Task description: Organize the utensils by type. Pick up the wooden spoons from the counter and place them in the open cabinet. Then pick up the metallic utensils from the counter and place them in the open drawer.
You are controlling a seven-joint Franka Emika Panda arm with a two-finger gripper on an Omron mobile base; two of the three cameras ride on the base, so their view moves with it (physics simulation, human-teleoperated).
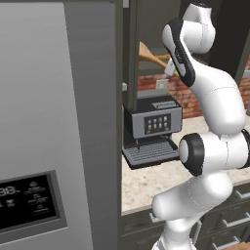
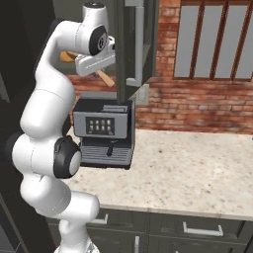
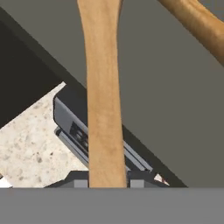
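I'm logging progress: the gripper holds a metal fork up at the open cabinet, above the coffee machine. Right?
Not quite. The gripper is shut on a wooden spoon, not a metal fork; the hand view shows its light-brown handle between the fingers. It is up at the cabinet, above the coffee machine.

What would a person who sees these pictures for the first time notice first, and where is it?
The big white arm fills the middle and reaches up to the open cabinet, where its gripper is shut on a wooden spoon held over the grey shelf. A second wooden spoon lies there already. Below them a dark coffee machine stands on the speckled counter.
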